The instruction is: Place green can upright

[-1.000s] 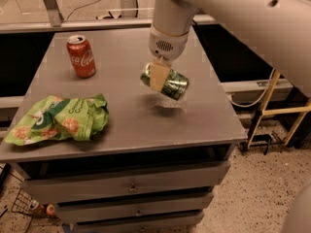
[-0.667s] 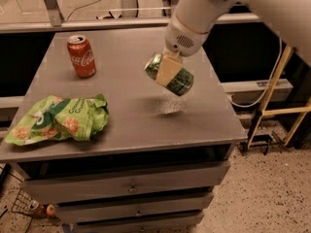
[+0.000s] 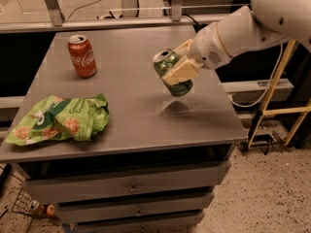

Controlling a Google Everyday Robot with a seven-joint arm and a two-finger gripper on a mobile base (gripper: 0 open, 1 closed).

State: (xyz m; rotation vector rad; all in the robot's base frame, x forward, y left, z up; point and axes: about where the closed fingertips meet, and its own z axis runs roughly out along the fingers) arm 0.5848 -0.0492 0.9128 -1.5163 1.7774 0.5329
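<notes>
Gripper (image 3: 179, 63) over the bench's (image 3: 131, 57) right half, jaws clamped on the glossy green can (image 3: 166, 65) — long axis tilted, silver top up-left, base seemingly lifted.

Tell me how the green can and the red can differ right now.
The green can is green; the red can is red with white script. The green can leans tilted; the red can stands upright. The green can hangs above the table, clamped in the jaws of the gripper over the right side; the red can rests on the table's far left. Both look like similar-sized soda cans with silver tops.
</notes>
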